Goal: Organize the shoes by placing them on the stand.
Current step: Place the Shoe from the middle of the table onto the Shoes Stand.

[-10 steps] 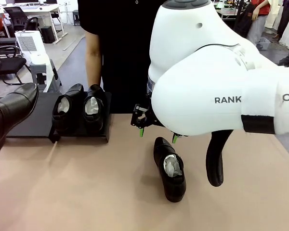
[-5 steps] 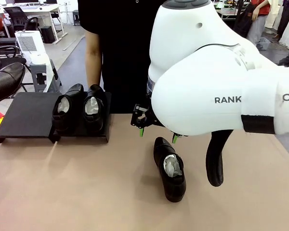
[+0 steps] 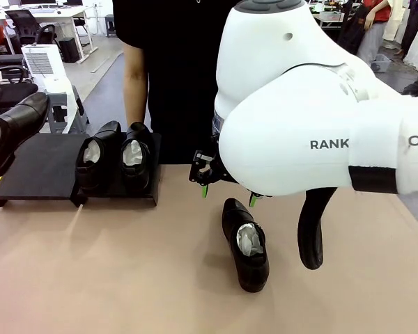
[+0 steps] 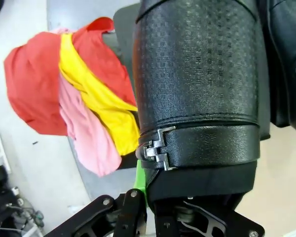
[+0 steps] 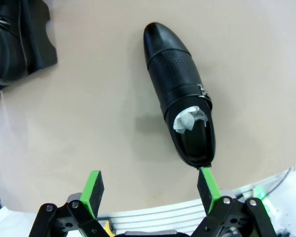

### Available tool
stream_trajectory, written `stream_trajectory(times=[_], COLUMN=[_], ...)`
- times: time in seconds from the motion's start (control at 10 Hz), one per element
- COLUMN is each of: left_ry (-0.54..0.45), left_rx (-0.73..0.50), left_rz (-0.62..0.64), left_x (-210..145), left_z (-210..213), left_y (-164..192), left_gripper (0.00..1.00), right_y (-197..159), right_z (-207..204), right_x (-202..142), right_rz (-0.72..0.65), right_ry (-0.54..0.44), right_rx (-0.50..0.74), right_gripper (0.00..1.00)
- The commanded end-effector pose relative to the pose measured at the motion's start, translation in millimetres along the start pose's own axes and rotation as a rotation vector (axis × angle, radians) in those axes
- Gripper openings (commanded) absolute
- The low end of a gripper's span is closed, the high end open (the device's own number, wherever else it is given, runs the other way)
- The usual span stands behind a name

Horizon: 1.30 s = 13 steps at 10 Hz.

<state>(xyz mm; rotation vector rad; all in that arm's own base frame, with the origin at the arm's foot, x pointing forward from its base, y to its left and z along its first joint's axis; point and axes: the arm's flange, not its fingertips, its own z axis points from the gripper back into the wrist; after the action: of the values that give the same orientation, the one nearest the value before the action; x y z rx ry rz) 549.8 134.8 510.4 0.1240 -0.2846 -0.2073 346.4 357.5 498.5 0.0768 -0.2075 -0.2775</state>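
Two glossy black shoes (image 3: pixel 97 156) (image 3: pixel 134 156) with white paper inside stand side by side on the right half of the low black stand (image 3: pixel 42 170). My left gripper (image 4: pixel 192 197) is shut on the heel of a third shoe (image 4: pixel 197 89), which hangs tilted at the picture's left edge (image 3: pixel 14 132) over the stand's left end. Another shoe (image 3: pixel 245 243) lies on the tan table, toe away from my wrist camera (image 5: pixel 180 113). My right gripper (image 3: pixel 226 193) (image 5: pixel 150 190) hovers open just above its heel end, one green pad (image 5: pixel 207 185) close by the heel.
A person in black stands behind the stand, one hand (image 3: pixel 136 129) near the two placed shoes. A red, yellow and pink cloth (image 4: pixel 74 98) lies on the floor left of the table. A grey stool (image 3: pixel 59 104) stands behind the stand. My right arm's white bulk (image 3: pixel 299 118) blocks the right of the table.
The shoe in my left gripper moved a little down and away from the camera, staying at the picture's left edge, and now hangs over the stand's left end. The right arm has not moved.
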Motion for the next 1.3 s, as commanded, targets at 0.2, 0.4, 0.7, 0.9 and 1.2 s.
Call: stream_trajectory(times=[0.2,0.4,0.7,0.9,1.2], left_ry=[0.007,-0.055,-0.143,-0.133,-0.103], left_rx=[0.001,-0.025,-0.024,0.0,-0.057], left_rz=[-0.003,0.076,0.201,0.234,0.274], left_x=[-3,8,19,19,15], left_z=[3,-13,-32,-42,-51], left_y=[-1,5,15,20,22], left_gripper=[0.0,0.0,0.0,0.0,0.0], right_y=[1,1,1,1,1], right_z=[3,3,3,3,3], right_x=[4,4,4,4,4], right_rz=[0.016,0.016,0.016,0.016,0.016], right_ry=[-0.004,-0.004,-0.004,-0.004,-0.004], right_rx=[-0.01,-0.01,-0.01,-0.01,-0.01], right_gripper=[1.0,1.0,1.0,1.0,1.0])
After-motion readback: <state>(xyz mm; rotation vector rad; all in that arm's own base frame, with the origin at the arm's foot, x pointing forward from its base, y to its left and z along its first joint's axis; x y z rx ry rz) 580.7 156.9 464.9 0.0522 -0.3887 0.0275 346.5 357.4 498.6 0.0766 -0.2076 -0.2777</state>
